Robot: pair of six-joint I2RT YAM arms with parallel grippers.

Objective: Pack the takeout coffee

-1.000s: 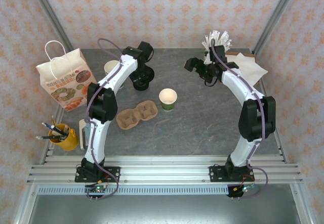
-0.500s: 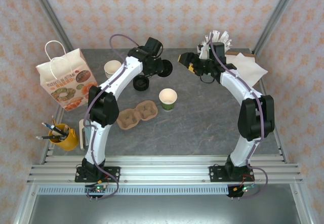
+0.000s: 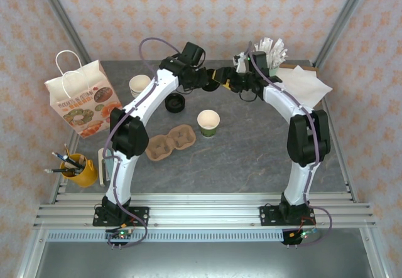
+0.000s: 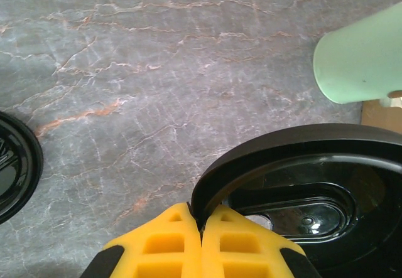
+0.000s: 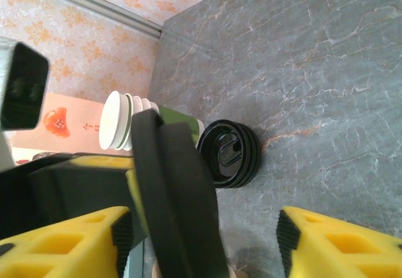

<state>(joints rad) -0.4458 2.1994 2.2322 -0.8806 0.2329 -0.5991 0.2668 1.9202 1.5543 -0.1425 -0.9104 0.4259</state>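
The takeout coffee cup, green and cream, stands with no lid on it at mid-table. A black lid hangs above the back of the table, and my left gripper is shut on its rim. In the top view the left gripper meets my right gripper nose to nose. In the right wrist view the lid stands edge-on between the fingers of my right gripper. Those jaws are open, one on each side of the lid, with a gap to the right finger.
A stack of black lids and a stack of cream cups sit at back left. A pulp cup carrier lies left of the cup. A paper bag, a mint-green straw holder, napkins and a yellow pen pot ring the table.
My left gripper has carried the lid from the stack rightward across the back of the table. My right gripper has swung left to meet it, and its jaws have narrowed around the lid.
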